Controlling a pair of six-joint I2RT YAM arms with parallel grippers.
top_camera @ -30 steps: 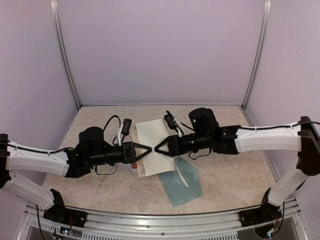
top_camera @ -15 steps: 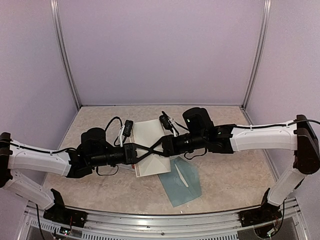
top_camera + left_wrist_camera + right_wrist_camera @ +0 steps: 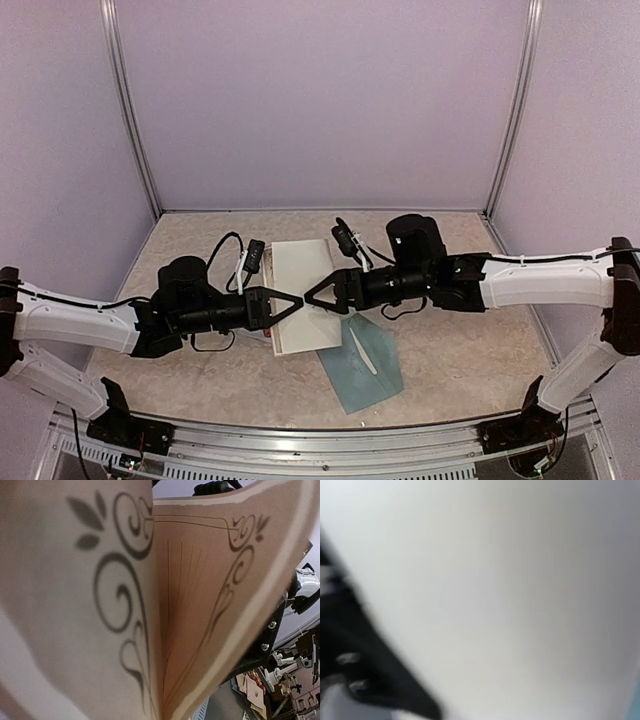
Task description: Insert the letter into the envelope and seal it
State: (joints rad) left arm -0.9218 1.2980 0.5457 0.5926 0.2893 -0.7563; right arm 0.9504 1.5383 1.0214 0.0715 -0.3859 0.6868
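Over the bench (image 3: 455,350) both arms reach inward, low and level, tips almost meeting: left tool (image 3: 297,303) clenched on the letter (image 3: 300,265), right tool (image 3: 308,293) unclear, envelope (image 3: 368,368) flat beside it.

letter (image 3: 300,265), left arm (image 3: 90,322) and right arm (image 3: 530,280) bar mid-table; envelope (image 3: 365,368) lies nearer; bare table (image 3: 470,350) at right and behind.

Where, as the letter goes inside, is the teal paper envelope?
Top view: the teal paper envelope lies front-centre, just near-right of the cream letter sheet.
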